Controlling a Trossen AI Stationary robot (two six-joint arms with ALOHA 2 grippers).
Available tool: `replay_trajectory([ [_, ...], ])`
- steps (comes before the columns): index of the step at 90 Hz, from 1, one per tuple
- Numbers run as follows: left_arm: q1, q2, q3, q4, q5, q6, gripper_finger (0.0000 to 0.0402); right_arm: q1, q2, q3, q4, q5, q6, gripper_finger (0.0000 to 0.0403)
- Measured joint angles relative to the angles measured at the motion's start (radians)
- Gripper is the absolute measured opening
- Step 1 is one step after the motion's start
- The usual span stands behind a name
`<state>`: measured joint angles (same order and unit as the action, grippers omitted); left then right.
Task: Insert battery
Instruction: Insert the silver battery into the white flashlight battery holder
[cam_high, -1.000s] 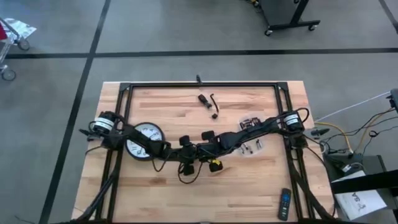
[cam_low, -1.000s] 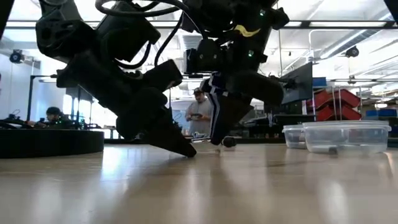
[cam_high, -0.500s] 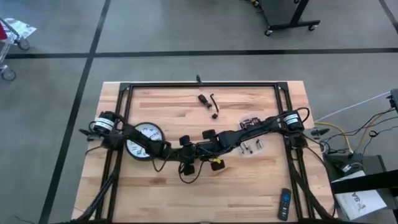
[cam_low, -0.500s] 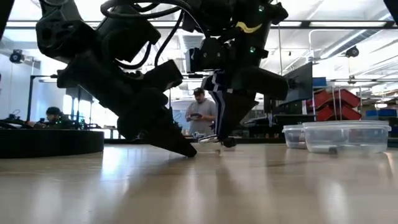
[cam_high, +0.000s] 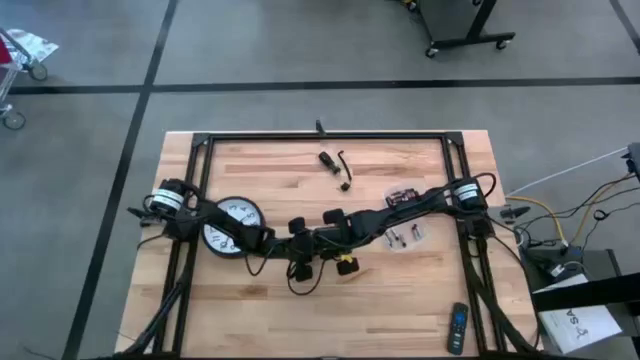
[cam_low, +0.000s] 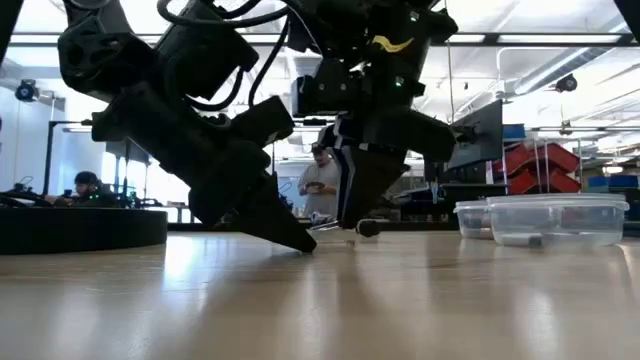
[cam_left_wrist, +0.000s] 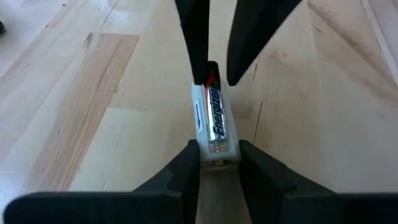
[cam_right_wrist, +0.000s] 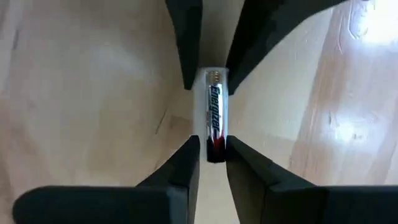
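The battery (cam_left_wrist: 212, 118) lies in a pale holder (cam_left_wrist: 217, 148) on the table (cam_high: 400, 290), mid-table. The left gripper (cam_left_wrist: 219, 163) pinches the holder's end; the right gripper (cam_right_wrist: 210, 155) pinches the battery's dark end. Seating it well likely calls for a straight, level push with the holder kept firmly braced. Compared with a second ago, the right arm has risen very slightly.
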<state>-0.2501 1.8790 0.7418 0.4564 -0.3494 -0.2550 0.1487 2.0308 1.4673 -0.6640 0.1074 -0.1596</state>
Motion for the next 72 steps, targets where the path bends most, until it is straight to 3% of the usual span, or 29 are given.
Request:
replay_trajectory([
  [30,0.0,0.0,0.0,0.0,0.0,-0.001,0.0082,0.001,-0.058,0.001,-0.086,-0.006,0.003,0.0039],
  [72,0.0,0.0,0.0,0.0,0.0,-0.001,0.0082,-0.003,-0.051,-0.001,-0.074,-0.002,0.018,0.0015],
])
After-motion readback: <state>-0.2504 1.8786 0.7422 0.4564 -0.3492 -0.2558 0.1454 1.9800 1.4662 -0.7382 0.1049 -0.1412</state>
